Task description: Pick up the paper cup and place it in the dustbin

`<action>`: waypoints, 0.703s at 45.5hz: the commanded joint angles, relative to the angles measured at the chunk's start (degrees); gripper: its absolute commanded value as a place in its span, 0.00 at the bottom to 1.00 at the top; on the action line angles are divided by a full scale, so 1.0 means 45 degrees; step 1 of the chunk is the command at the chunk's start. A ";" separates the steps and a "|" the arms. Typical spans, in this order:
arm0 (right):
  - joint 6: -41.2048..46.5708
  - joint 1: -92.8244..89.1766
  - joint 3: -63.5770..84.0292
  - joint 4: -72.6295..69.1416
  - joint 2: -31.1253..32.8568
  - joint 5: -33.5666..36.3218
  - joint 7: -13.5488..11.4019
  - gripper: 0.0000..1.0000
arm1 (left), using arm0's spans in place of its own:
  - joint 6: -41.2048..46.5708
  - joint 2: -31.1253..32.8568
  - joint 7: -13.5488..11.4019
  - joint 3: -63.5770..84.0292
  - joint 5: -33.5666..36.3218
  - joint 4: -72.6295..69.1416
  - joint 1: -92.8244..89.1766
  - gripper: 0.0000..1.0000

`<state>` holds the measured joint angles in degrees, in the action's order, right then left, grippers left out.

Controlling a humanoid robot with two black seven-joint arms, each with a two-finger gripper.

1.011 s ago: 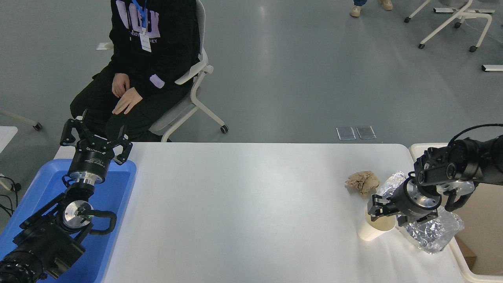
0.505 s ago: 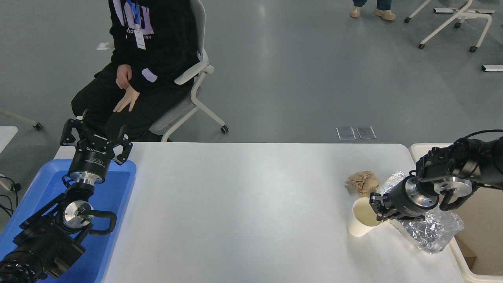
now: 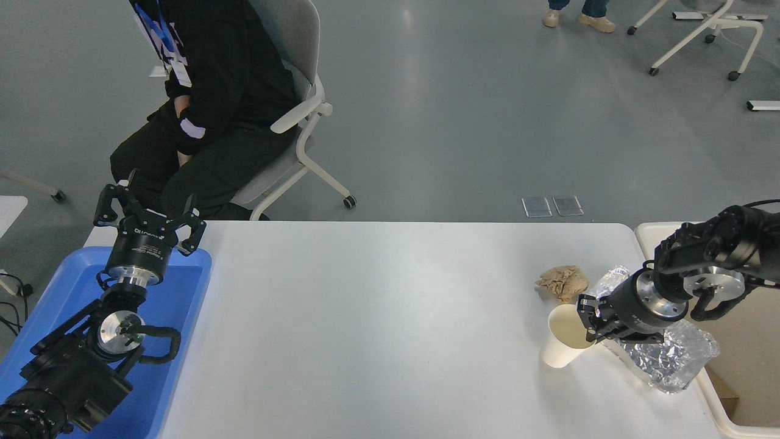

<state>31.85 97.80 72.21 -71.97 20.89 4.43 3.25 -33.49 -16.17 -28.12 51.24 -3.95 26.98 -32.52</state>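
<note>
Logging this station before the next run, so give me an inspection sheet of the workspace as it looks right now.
Surface: white table, no spills seen.
Job's things: paper cup tilted, right end effector gripping its rim; dustbin off the table's right edge.
Clutter: brown paper ball, foil bag, blue tray.
Grippers: left end effector parked, open, above the tray.
Cables: black cable looped on the left arm.
Surroundings: seated person, chair.

We list: glossy grey floor (image 3: 457,110); grey swivel chair (image 3: 292,122), occupied; white chair base (image 3: 701,36); white worktop (image 3: 378,317).
</note>
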 commanded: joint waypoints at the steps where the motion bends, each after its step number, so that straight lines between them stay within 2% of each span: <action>1: 0.2922 0.2658 0.0183 -0.0725 0.0416 0.0031 0.0039 0.00 | 0.0002 0.0000 0.0000 0.0000 -0.0001 0.0000 0.0000 0.99; 32: 0.2922 0.9574 0.1472 -0.1604 0.0260 0.0031 0.0078 0.00 | 0.0002 0.0000 0.0000 0.0000 -0.0001 0.0000 0.0000 0.99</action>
<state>44.54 132.02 77.09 -78.48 22.63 4.52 3.54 -33.55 -16.17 -28.13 51.24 -3.95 26.97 -32.52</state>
